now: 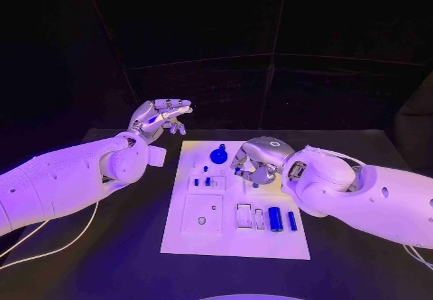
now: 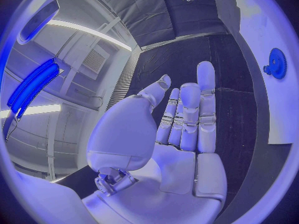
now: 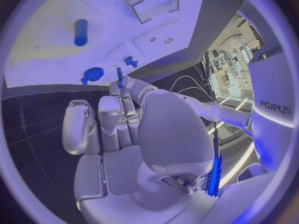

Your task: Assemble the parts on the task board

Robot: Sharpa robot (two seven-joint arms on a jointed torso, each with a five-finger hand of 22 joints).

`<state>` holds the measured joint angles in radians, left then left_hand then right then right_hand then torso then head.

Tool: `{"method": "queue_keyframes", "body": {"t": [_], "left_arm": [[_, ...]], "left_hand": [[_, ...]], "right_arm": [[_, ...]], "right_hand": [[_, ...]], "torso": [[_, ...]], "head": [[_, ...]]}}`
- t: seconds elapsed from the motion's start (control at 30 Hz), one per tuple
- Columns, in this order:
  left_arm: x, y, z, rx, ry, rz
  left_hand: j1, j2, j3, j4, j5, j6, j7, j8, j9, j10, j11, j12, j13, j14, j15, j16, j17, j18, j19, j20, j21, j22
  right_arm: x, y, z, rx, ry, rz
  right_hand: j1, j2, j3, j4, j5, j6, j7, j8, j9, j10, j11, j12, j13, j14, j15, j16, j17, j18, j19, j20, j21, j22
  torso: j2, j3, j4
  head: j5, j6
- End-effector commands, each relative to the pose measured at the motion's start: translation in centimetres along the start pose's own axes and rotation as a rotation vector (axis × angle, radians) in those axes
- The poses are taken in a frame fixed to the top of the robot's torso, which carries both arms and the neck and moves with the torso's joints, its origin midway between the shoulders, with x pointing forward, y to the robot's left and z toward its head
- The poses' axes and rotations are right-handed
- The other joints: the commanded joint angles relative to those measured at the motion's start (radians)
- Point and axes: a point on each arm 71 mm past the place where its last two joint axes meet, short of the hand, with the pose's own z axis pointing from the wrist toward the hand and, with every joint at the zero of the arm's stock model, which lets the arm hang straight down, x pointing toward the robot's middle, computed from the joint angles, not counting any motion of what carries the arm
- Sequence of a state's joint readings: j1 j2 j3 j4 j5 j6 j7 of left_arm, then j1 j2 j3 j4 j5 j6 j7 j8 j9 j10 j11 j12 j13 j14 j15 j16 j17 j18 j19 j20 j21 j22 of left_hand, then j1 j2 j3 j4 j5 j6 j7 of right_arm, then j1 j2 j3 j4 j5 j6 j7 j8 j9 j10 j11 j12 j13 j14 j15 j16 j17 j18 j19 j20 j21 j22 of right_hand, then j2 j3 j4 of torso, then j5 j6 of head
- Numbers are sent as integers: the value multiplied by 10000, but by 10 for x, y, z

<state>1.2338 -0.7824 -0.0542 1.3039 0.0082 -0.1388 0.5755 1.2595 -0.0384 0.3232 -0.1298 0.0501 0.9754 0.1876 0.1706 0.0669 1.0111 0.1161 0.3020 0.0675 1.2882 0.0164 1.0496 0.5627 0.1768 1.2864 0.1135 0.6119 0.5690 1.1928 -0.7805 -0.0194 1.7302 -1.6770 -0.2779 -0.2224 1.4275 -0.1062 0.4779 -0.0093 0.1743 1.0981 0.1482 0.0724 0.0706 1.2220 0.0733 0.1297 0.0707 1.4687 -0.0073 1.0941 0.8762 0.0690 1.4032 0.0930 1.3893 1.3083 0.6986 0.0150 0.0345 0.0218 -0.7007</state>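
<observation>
Head view: flat white task board [image 1: 230,244] bearing blue cylindrical parts [image 1: 275,219].

The right hand [image 1: 259,162] hides part of the task board [image 1: 271,247].

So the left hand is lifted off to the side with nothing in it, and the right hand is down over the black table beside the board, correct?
Not quite. The right hand is over the white board itself, near the blue gear, as the head view shows. The left hand is indeed lifted off to the side with nothing in it.
</observation>
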Motion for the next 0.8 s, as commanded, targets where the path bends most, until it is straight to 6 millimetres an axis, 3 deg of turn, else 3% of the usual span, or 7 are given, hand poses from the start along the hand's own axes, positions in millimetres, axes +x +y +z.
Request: {"method": "queue_keyframes", "body": {"t": [0.03,0.17,0.27,0.5,0.67,0.8], "left_arm": [[7,-1,1,30,232,-141],[14,0,1,-29,410,-254],[17,0,1,-49,463,-287],[19,0,2,-60,482,-297],[20,1,2,-93,517,-316],[21,1,3,-110,548,-334]], "left_hand": [[-22,60,-39,-36,-14,-44,25,-55,-10,-81,-1,11,-12,-70,44,13,-26,40,64,6,-71,-19],[-40,60,-65,-31,-15,-64,35,-62,-10,-103,8,16,-10,-81,53,14,-33,38,62,12,-83,-28],[-48,56,-82,-31,-14,-77,41,-68,-11,-119,14,19,-9,-86,58,17,-35,37,61,15,-91,-34],[-52,57,-89,-30,-14,-84,44,-70,-11,-126,16,21,-8,-89,60,18,-37,37,61,17,-94,-37],[-74,78,-108,-13,-14,-91,49,-70,-9,-138,22,31,-5,-94,66,22,-41,36,62,22,-103,-45],[-82,84,-114,-7,-14,-94,51,-70,-9,-141,23,34,-4,-96,68,22,-44,35,63,24,-106,-47]], "right_arm": [[3,10,4,-512,-276,303],[21,23,8,-771,84,550],[34,29,11,-886,351,692],[53,35,15,-1002,854,820],[61,38,16,-1090,1124,880],[66,38,17,-1110,1238,875]], "right_hand": [[-70,5,69,17,21,46,27,-52,3,6,18,-45,0,129,-36,69,27,-54,57,19,35,20],[-72,7,74,16,21,42,27,-53,2,2,18,-47,0,128,-35,69,23,-53,54,20,34,18],[-74,18,90,11,23,35,29,-56,1,-6,20,-54,-1,125,-33,70,13,-52,50,22,34,16],[-74,33,120,-4,38,21,33,-59,-1,-16,24,-62,-1,119,-29,83,12,-50,43,26,36,15],[-75,31,128,-13,42,12,36,-62,-2,-20,26,-65,-1,120,-28,105,36,-52,47,27,44,26],[-74,28,134,-22,43,4,39,-64,-4,-23,28,-68,-1,121,-26,119,49,-54,50,29,51,34]], "torso": [[23,-27,26],[27,-46,13],[30,1,5],[24,-31,15],[22,-4,15],[26,-16,26]], "head": [[141,-68],[325,-156],[458,-211],[557,-290],[675,-371],[764,-411]]}}
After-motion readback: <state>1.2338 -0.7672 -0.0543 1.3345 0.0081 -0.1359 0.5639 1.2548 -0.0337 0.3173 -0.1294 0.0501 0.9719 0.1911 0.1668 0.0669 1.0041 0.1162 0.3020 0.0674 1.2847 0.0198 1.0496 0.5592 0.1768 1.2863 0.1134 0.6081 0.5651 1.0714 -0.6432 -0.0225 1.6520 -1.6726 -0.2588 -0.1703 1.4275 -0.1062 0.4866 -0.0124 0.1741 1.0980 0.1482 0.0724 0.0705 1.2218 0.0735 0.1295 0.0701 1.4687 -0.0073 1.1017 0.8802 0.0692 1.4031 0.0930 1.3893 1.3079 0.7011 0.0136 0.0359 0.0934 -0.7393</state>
